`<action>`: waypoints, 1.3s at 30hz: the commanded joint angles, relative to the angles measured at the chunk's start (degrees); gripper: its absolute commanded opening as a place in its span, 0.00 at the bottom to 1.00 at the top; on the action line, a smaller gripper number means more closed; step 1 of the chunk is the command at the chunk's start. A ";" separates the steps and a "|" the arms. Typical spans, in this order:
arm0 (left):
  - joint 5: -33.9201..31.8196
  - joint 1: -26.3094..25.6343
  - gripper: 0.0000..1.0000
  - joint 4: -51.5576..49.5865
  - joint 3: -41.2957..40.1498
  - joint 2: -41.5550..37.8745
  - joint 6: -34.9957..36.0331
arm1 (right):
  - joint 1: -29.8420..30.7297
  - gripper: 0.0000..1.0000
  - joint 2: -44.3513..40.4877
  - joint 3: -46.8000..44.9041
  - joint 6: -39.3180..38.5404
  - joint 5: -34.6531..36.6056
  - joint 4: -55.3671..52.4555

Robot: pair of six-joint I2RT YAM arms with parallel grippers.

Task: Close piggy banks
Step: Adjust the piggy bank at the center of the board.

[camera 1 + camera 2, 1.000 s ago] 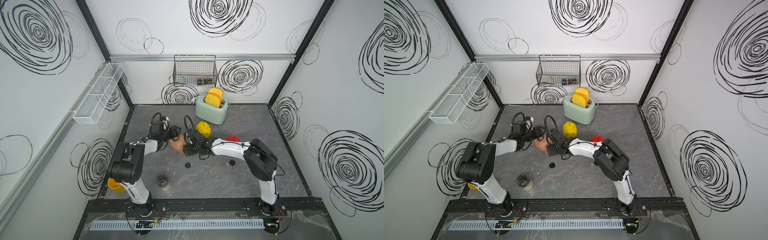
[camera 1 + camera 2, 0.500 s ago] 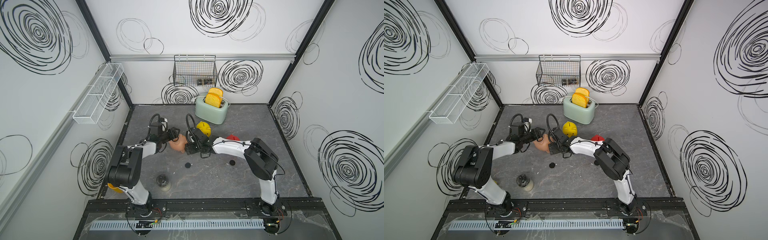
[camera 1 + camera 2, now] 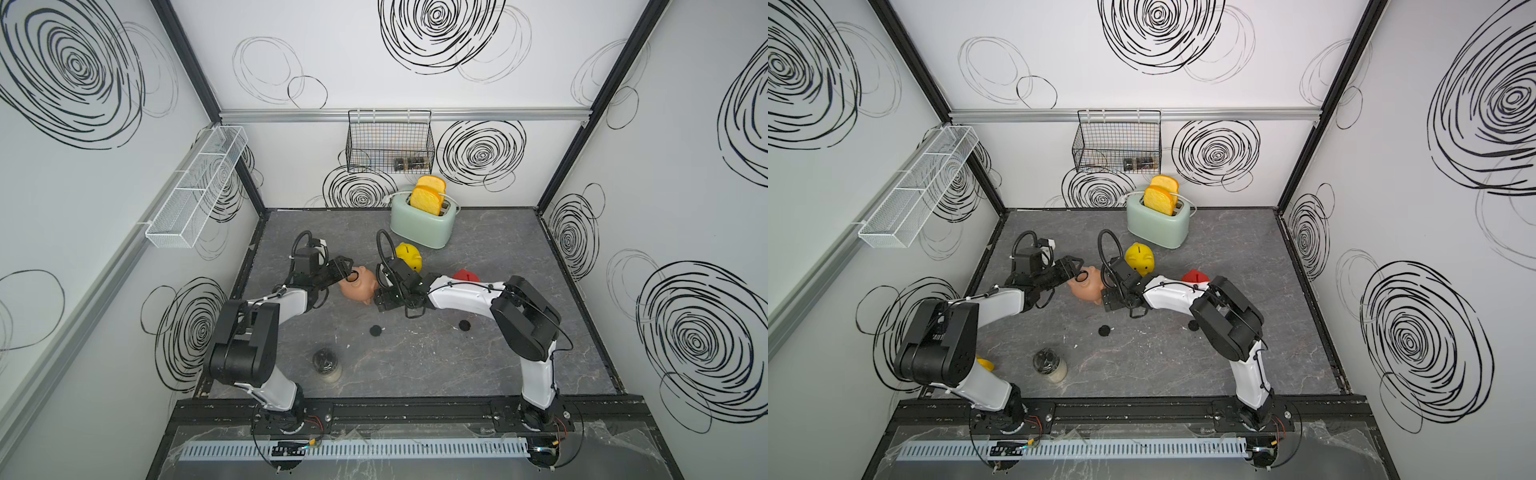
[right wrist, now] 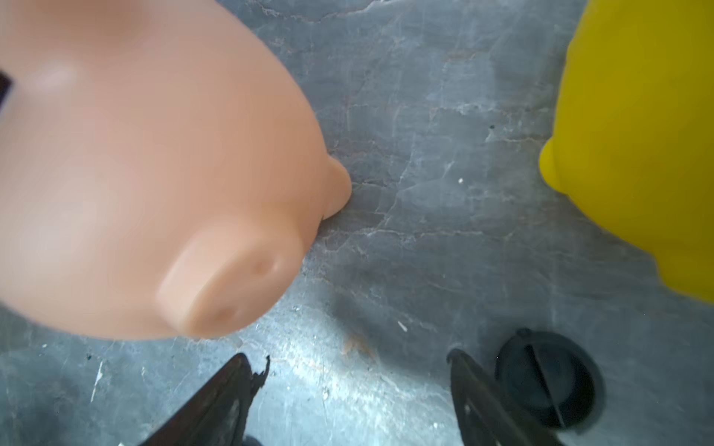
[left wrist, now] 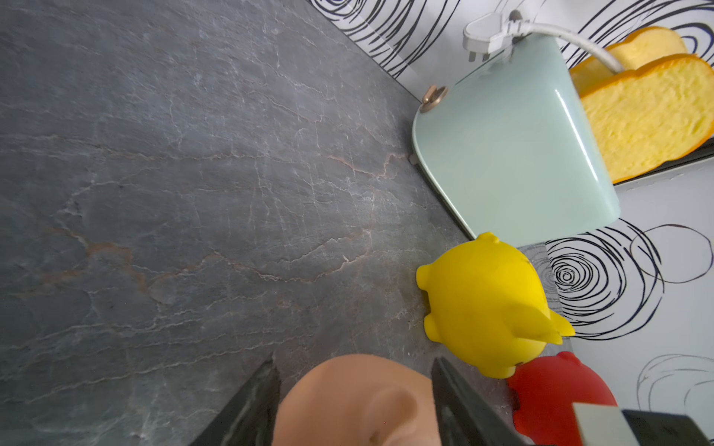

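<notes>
Though rounded, smooth pink plastic pig (image 4: pixel 154 154)

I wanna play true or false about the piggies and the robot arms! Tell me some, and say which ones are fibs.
1. Two toast slices stick out of the toaster. True.
2. The yellow pig sits on top of the toaster. False: it is on the table in front of it.
3. The right gripper is open and empty. True.
4. The left gripper is empty too. False: it grips the pink pig.
</notes>
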 commanded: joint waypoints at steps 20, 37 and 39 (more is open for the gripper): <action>-0.46 -0.47 0.62 1.13 7.44 7.55 1.00 | 4.28 0.87 4.61 8.74 0.69 1.61 -2.59; 1.34 -0.35 0.58 0.93 3.82 4.81 0.58 | 2.27 0.86 4.86 9.33 1.61 2.70 -4.02; 1.38 -0.31 0.58 0.77 3.26 4.36 0.50 | 1.95 0.86 4.37 8.61 1.63 2.71 -3.63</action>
